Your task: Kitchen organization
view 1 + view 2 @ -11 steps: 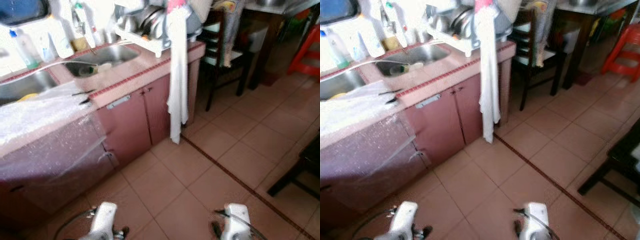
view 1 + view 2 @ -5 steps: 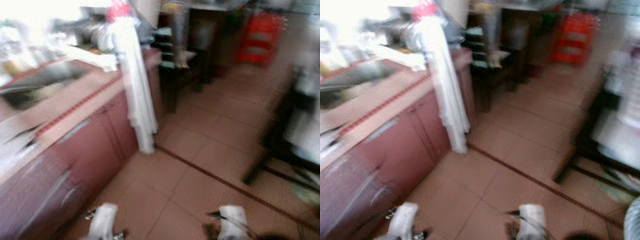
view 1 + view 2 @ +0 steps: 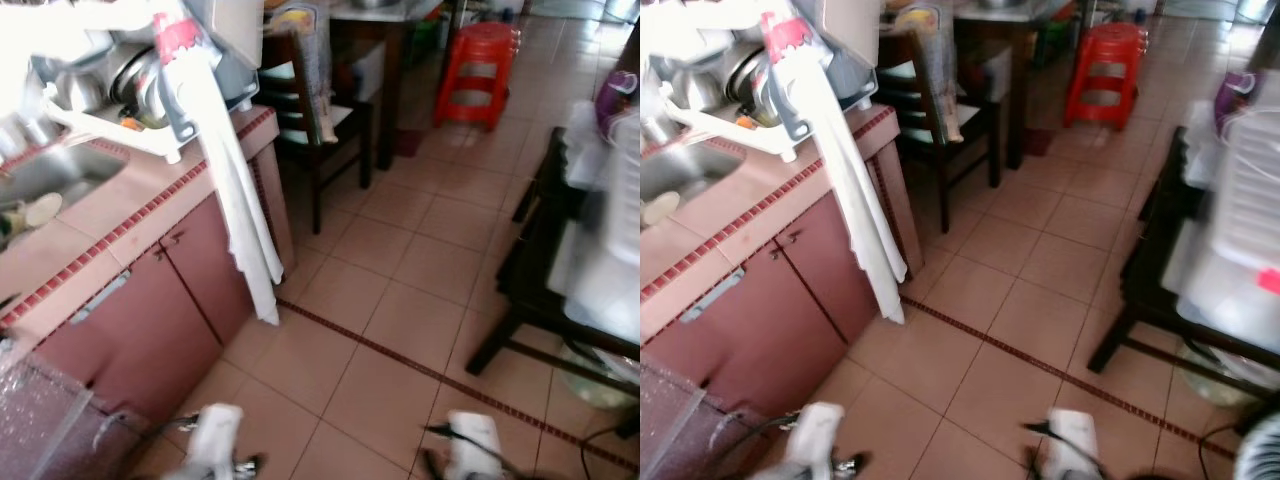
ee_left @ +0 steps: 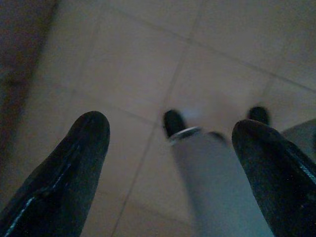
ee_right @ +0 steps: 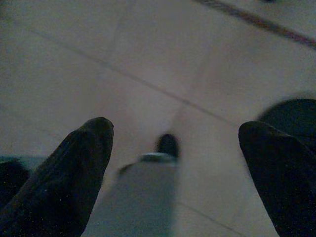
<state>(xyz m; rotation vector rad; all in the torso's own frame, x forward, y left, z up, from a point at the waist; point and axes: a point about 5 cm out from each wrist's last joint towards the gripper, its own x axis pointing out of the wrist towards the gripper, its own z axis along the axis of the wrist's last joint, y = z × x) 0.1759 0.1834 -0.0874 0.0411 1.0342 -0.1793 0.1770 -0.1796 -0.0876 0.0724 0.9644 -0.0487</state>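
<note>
In the left eye view the whole picture has swung to the left against one second ago: the camera has turned, the things themselves have not moved. The pink counter with its sink now sits at the left edge, and the white cloth hangs from the dish rack over the cabinet doors. A dark chair, a red stool and a black table with clear plastic boxes are now more fully in the picture. I judge that the robot is turning away from the sink toward the table side, perhaps to look for things to tidy.

The right eye view shows the same scene; the boxes are cut off at the edge.

In the left wrist view the left gripper hangs over the floor tiles, fingers wide apart and holding nothing. The picture is dark.

In the right wrist view the right gripper is the same, wide and empty.

Which thing the task means I cannot tell.
</note>
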